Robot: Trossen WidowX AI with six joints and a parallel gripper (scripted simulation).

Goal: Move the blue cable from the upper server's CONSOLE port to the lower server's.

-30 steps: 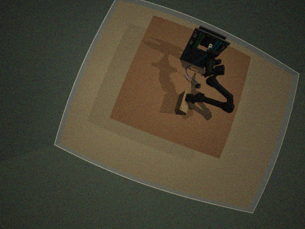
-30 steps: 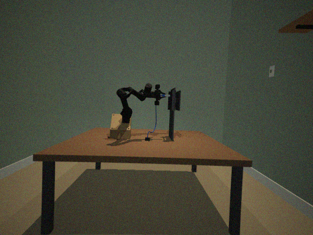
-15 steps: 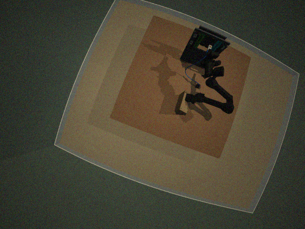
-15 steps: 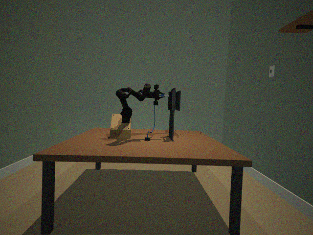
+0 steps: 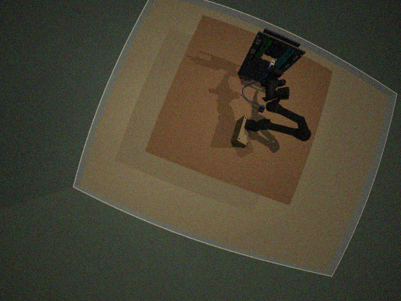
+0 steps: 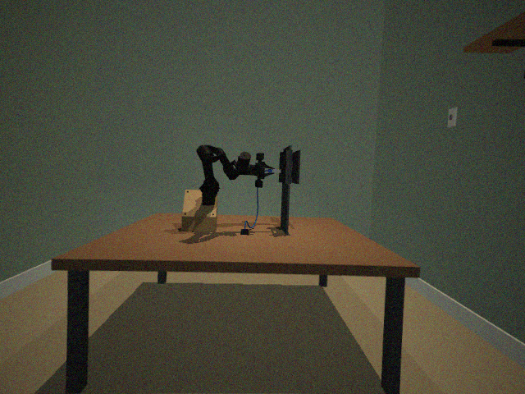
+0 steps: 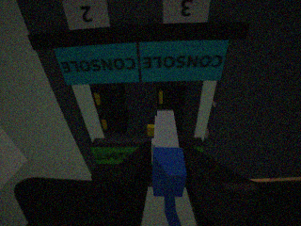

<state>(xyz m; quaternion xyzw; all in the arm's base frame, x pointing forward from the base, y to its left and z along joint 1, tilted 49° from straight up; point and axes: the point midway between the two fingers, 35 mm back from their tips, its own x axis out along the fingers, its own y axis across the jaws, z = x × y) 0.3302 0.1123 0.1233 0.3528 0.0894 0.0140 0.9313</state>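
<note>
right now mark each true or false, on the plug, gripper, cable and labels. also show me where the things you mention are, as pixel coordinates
1. The gripper (image 5: 272, 68) (image 6: 271, 170) (image 7: 165, 146) is shut on the blue plug (image 6: 269, 171) (image 7: 168, 171). True.
2. The plug is pushed into a port. False: it is short of the server panel (image 5: 249, 64) (image 6: 289, 165).
3. The CONSOLE labels (image 7: 98, 64) (image 7: 182, 61) are red. False: they are teal.
4. The blue cable (image 5: 243, 92) (image 6: 257, 208) (image 7: 171, 212) hangs below the gripper. True.
</note>
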